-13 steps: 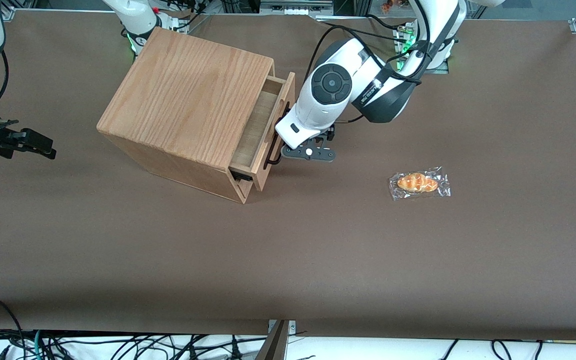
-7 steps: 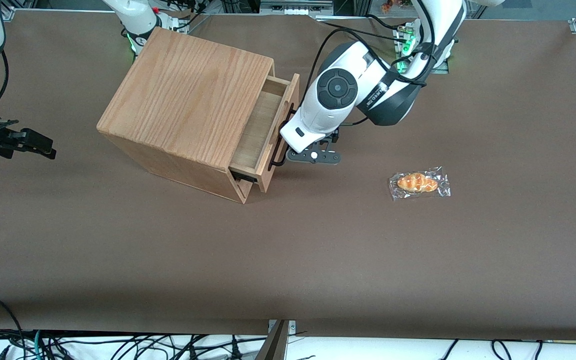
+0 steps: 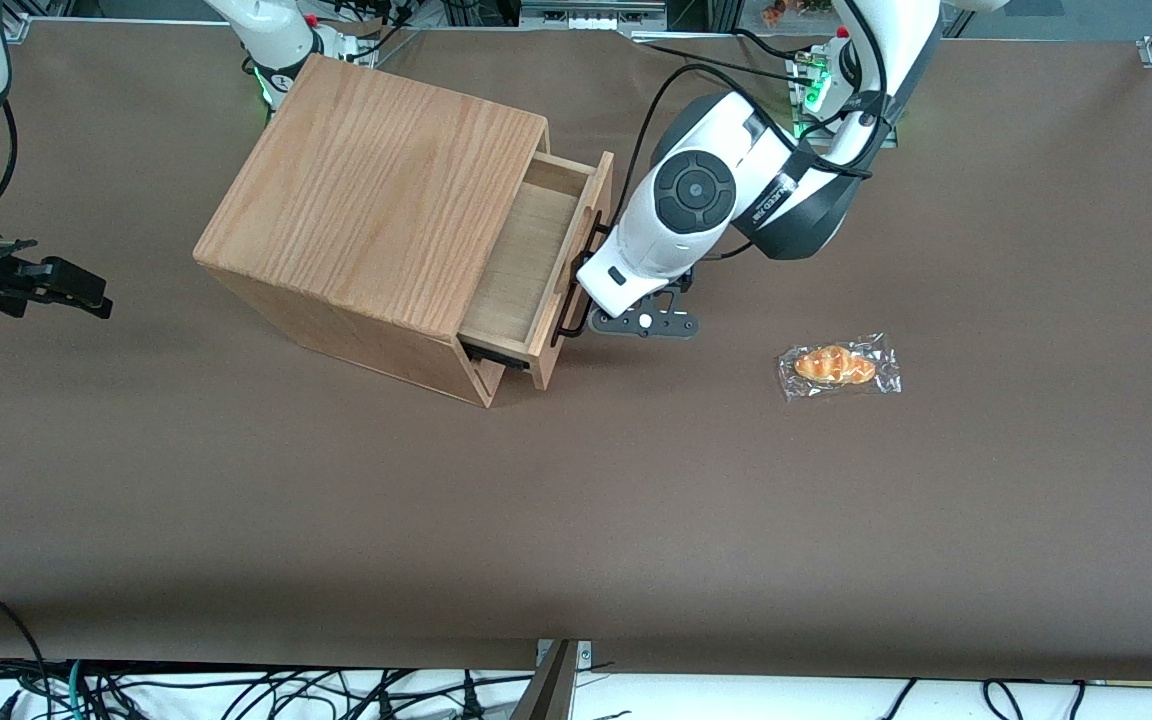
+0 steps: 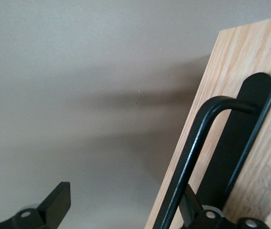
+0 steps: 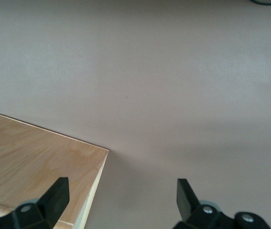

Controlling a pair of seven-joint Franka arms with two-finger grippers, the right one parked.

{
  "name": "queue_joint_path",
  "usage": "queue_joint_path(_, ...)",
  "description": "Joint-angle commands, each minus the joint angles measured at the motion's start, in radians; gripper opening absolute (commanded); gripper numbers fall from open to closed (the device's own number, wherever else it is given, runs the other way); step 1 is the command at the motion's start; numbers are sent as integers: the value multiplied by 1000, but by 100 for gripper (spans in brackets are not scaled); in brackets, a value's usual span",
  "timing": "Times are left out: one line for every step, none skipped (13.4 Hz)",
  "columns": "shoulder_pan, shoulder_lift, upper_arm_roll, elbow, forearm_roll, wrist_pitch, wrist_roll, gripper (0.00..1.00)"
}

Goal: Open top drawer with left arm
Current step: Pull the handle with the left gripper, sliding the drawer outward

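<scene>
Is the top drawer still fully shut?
No, the top drawer is pulled partway out of the cabinet, its floor showing, with the gripper at its handle.

Grained light-wood top drawer (image 3: 526, 262), glossy black metal handle (image 4: 192, 157), matt brown table (image 3: 636, 500).

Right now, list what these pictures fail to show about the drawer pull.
- Tool at the handle: front view, the left arm's white wrist covers the contact.
- Wrist view: one finger stands clear of the handle; the other is cut off by the frame edge.
- Top drawer interior: front view, the cabinet top hides the inner part.
</scene>
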Motion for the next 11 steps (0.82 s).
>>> queue_joint_path(19, -26, -4, -13, 29, -23, 26, 100)
queue_joint_path(21, -26, -4, -13, 29, -23, 26, 100)
queue_joint_path(21, -27, -4, -13, 29, -26, 26, 100)
queue_joint_path(21, -27, -2, -11, 29, -30, 26, 100)
queue_joint_path(21, -29, -4, -11, 29, -33, 26, 100)
queue_joint_path(21, -29, -2, -11, 29, -35, 26, 100)
queue_joint_path(22, -32, -2, -11, 29, -36, 28, 100)
queue_joint_path(28, -33, -2, -11, 29, -38, 28, 100)
queue_joint_path(31, -35, -2, -11, 29, -46, 29, 100)
queue_joint_path(38, -35, -2, -13, 29, -50, 40, 100)
queue_joint_path(41, -37, -2, -13, 29, -53, 55, 100)
